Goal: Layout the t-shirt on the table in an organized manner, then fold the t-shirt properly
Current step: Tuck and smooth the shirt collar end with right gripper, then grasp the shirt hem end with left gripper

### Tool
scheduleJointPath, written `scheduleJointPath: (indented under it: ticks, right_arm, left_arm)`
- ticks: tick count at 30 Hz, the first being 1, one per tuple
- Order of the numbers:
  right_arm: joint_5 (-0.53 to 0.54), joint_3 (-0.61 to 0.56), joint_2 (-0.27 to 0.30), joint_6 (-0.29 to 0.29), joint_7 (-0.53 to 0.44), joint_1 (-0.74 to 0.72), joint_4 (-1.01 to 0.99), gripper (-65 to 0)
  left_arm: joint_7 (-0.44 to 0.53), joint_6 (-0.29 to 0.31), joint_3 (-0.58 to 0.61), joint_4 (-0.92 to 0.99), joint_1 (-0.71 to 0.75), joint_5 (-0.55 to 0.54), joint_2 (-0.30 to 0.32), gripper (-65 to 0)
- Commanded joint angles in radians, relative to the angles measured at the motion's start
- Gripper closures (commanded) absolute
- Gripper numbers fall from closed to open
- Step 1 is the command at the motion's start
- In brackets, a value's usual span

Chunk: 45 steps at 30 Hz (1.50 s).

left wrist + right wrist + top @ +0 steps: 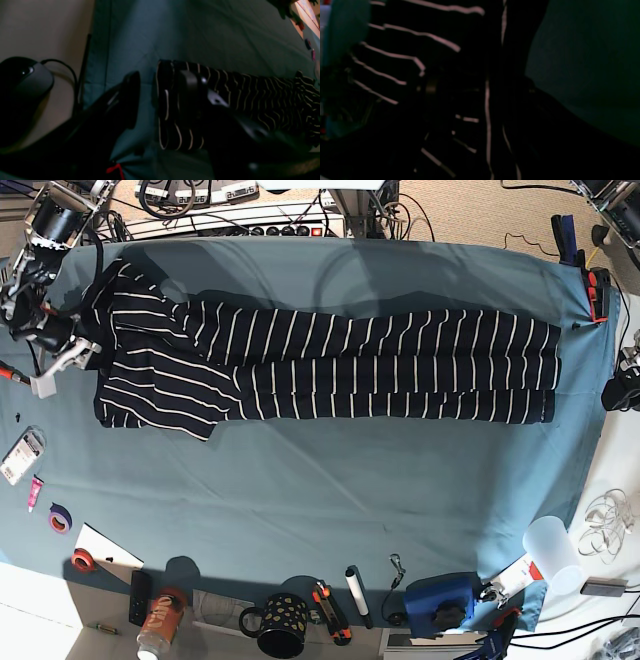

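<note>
We are looking first at the left gripper (160,97). In the left wrist view its 2 black fingers are standing well apart. 1 finger (130,100) is hanging over bare cloth and the other is sitting in front of the end of the t-shirt (250,92), with the hem edge showing in the gap. We are not seeing the fingers pinch any fabric, so this hand is holding nothing. In the base view it is only just showing at the table's right edge, apart from the shirt's end.

The right gripper (55,365) is working at the table's left end, right beside the sleeve end of the t-shirt (350,365). The right wrist view is very dark. Striped fabric (420,37) is filling most of it and teal table cloth (582,62) is showing to one side, so the hand is close against the shirt. We cannot tell how wide its fingers are standing or whether they are gripping cloth.

The shirt is lying on the table (330,480) as 1 long narrow band across the far half. The wider sleeve part is spreading at the left, and the rest is folded lengthwise towards the right.

Along the near edge we are seeing a black dotted mug (283,625), an orange can (160,632) and a pale plastic cup (550,548) lying over the right corner. What they are holding is not showing. 2 tape rolls (60,520) are lying near the left corner.
</note>
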State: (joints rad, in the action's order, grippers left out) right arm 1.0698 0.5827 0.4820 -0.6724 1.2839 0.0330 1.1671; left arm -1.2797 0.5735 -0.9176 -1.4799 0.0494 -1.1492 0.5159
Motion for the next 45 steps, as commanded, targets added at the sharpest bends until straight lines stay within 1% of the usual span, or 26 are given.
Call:
scheduleJointPath:
  ticks: [1,3,7,9,14,19,25,29,34,37,39,41,44,45]
  right_arm:
    - [0.006,0.000,0.013,-0.005,0.063,-0.003,-0.006,-36.6]
    - [0.083,0.000,0.008,-0.019,0.112,-0.002,-0.022,-36.6]
    - [0.231,0.000,-0.010,-0.026,0.112,-0.003,-0.029,-36.6]
    - [0.255,0.000,-0.026,-0.026,0.112,-0.009,-0.029,-36.6]
    - [0.242,-0.011,-0.075,-0.026,0.112,-0.019,-0.029,-36.6]
    - [0.238,-0.014,-0.081,-0.026,0.112,-0.022,-0.029,-36.5]
    - [0.066,-0.014,-0.115,-0.026,0.112,-0.051,-0.029,-36.5]
    - [0.041,-0.014,-0.129,-0.026,0.112,-0.053,-0.029,-36.5]
    - [-0.037,-0.014,-0.153,-0.026,0.112,-0.052,-0.029,-36.4]
    - [-0.047,-0.014,-0.155,-0.026,0.112,-0.052,-0.029,-36.4]
    - [-0.046,-0.014,-0.153,-0.026,0.112,-0.053,-0.029,-36.4]
    - [-0.047,-0.014,-0.150,-0.026,0.112,-0.052,-0.029,-36.4]
    - [-0.047,-0.014,-0.146,-0.026,0.112,-0.052,-0.029,-36.4]
    - [-0.047,-0.014,-0.141,-0.026,0.112,-0.052,-0.029,-36.4]
  left_arm:
    - [0.024,0.001,-0.005,-0.016,-0.011,-0.025,0.027,-26.2]
    - [0.024,0.001,-0.005,-0.016,-0.011,-0.025,0.027,-26.2]
    - [0.024,0.001,-0.005,-0.016,-0.011,-0.025,0.027,-26.2]
    - [0.024,0.001,-0.005,-0.016,-0.011,-0.025,0.027,-26.2]
    - [0.024,0.001,-0.005,-0.016,-0.011,-0.026,0.027,-26.2]
    - [0.024,0.001,-0.005,-0.016,-0.011,-0.026,0.027,-26.2]
    - [0.033,0.001,-0.005,-0.016,-0.013,-0.026,0.027,-26.2]
    - [0.035,0.000,-0.005,-0.016,-0.014,-0.026,0.027,-26.2]
    - [0.011,0.001,-0.005,-0.016,-0.013,-0.026,0.027,-26.2]
    - [-0.008,0.001,-0.003,-0.016,-0.013,-0.026,0.027,-26.2]
    - [-0.031,0.005,0.019,-0.016,-0.013,-0.026,0.027,-26.2]
    - [-0.047,0.013,0.071,-0.016,-0.013,-0.025,0.027,-26.2]
    - [-0.035,0.010,0.200,-0.016,-0.013,-0.013,0.027,-26.3]
    - [-0.019,-0.005,0.245,-0.016,-0.013,0.000,0.027,-26.3]
